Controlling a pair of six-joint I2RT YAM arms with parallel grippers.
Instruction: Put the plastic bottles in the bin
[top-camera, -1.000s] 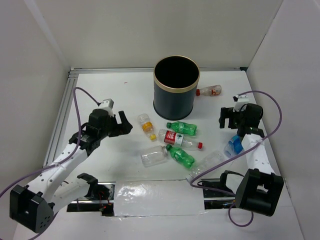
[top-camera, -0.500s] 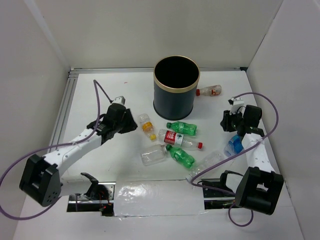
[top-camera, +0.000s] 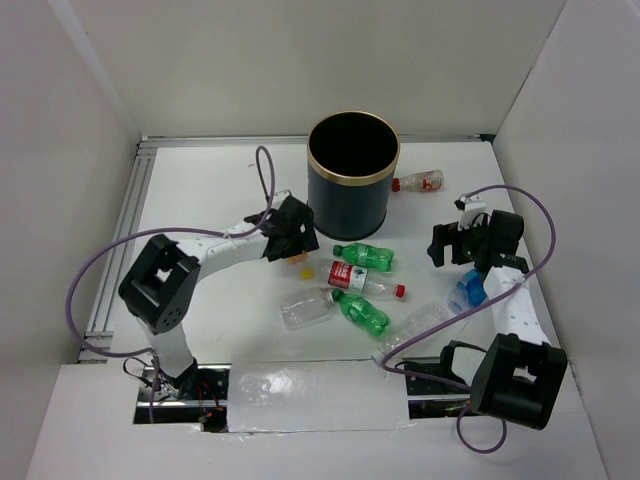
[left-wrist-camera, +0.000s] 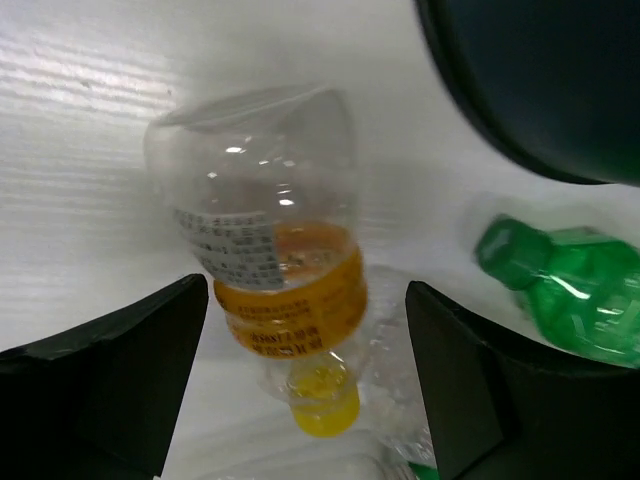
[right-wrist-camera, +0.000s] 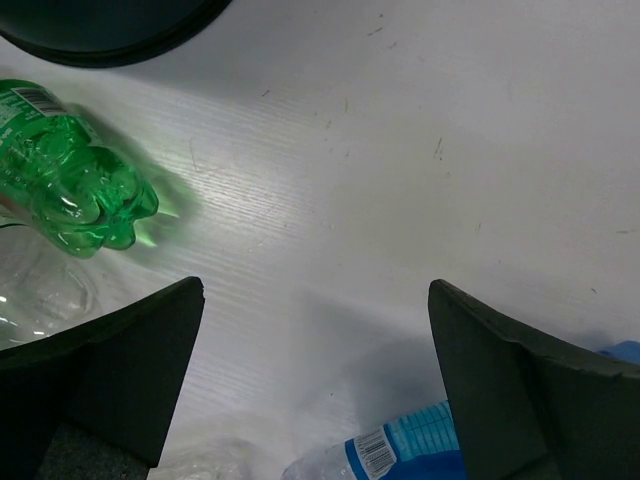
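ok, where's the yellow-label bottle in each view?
Top external: the yellow-label bottle lies mid-table, just below-left of the bin.
Left wrist: centre of frame, yellow cap pointing toward the bottom edge.
Right wrist: not in it.
Shared landmark: the bin, at top right in the left wrist view and top left in the right wrist view.
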